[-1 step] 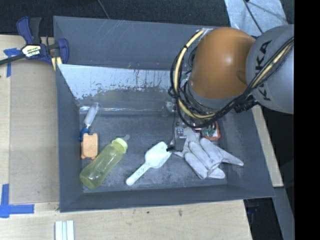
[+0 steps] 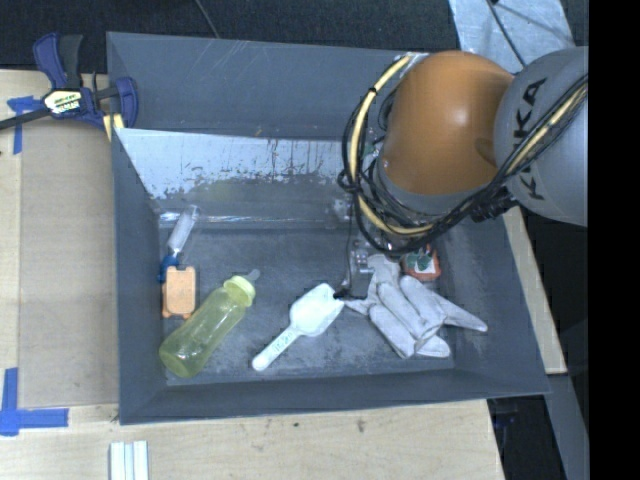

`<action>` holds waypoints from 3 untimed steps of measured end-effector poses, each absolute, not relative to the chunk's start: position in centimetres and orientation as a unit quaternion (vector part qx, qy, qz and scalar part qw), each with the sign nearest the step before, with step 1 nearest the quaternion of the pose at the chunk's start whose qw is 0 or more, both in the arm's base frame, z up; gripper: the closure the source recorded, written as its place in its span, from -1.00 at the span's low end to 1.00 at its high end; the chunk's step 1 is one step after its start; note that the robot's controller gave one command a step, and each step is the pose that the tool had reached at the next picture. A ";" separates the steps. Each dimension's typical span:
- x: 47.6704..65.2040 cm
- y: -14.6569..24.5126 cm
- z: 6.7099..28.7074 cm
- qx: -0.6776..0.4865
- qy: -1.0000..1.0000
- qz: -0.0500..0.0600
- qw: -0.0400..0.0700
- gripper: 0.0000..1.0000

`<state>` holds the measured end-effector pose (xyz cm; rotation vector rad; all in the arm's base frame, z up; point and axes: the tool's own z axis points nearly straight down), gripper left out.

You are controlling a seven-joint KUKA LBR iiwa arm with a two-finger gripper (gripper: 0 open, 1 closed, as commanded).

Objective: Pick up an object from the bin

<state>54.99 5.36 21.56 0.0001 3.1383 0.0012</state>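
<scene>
My gripper (image 2: 356, 274) hangs low in the right half of the bin, mostly hidden under the arm's orange cover. Its tip sits right at the left edge of a crumpled pale grey glove (image 2: 412, 314) lying on the bin floor at the front right. A white plastic scoop (image 2: 308, 318) lies just left of the tip, with its handle pointing to the front left. A small red and green thing (image 2: 422, 262) peeks out from under the cover, behind the glove. I see nothing held in the gripper.
A yellow-green translucent bottle (image 2: 208, 328) lies at the front left. Beside it, by the left wall, is a brush with an orange sponge block (image 2: 179, 290) and a clear handle (image 2: 181, 230). The arm and its cables fill the back right.
</scene>
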 end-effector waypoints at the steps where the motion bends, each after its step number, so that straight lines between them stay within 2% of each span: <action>1: 52.5 4.1 14.8 -0.002 1.000 0.001 0.003 -1.00; 2: 52.3 1.1 12.1 -0.039 0.999 0.000 -0.001 -1.00; 3: 53.0 4.5 9.1 -0.128 0.992 0.000 0.000 1.00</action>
